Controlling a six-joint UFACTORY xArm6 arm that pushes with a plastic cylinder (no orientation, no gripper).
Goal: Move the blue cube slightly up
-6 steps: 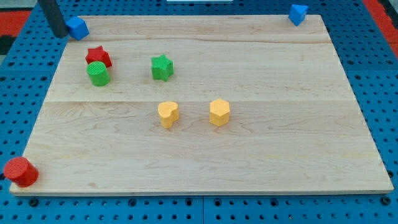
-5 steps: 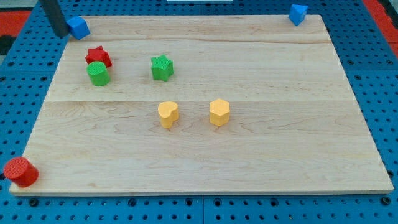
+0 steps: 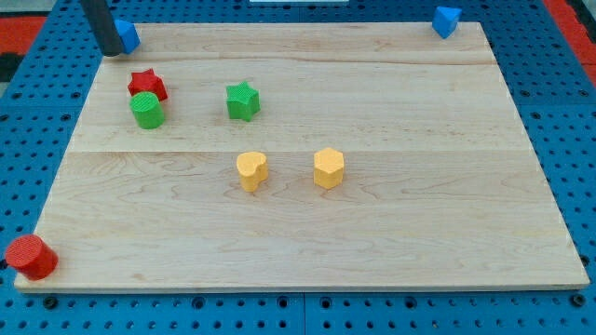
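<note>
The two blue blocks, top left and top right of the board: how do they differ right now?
The blue cube sits at the board's top-left corner with my tip against its left side, partly covering it. The other blue block sits at the top-right corner, untouched, fully visible, and looks more wedge-like than cubic. Both are the same blue and lie at the board's top edge.

Bright, even light, sharp focus, faint soft shadows, no glare.
</note>
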